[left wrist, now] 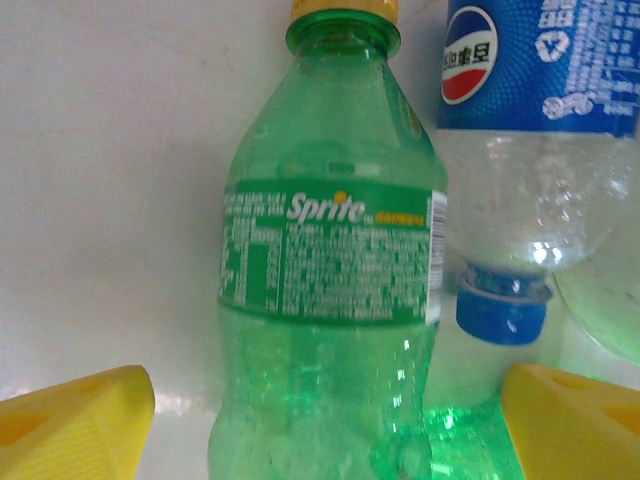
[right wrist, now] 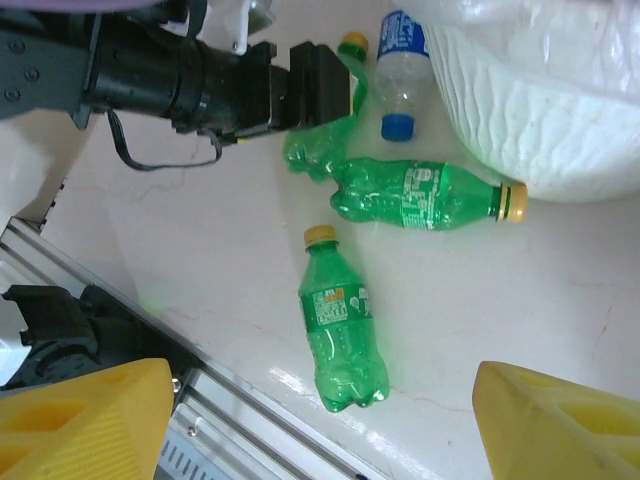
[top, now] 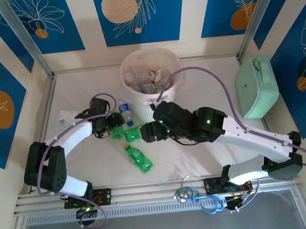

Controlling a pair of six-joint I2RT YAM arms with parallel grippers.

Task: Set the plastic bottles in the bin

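Note:
The bin (top: 151,75) stands at the back middle with several bottles inside; its white wall (right wrist: 540,100) also fills the upper right of the right wrist view. Three green plastic bottles and a clear blue-capped one (top: 125,112) lie in front of it. My left gripper (left wrist: 325,430) is open and straddles one green bottle (left wrist: 330,290), with a gap on each side; the clear bottle (left wrist: 530,150) lies next to it. My right gripper (right wrist: 320,430) is open, hovering over another green bottle (right wrist: 343,330). A third green bottle (right wrist: 420,195) lies farther from the bin.
A mint-green case (top: 256,85) leans at the right wall. A small clear plastic bag (top: 66,118) lies at the left. A metal rail (top: 148,192) and loose cables (top: 197,198) run along the near edge. The left arm (right wrist: 180,75) reaches in close to the right gripper.

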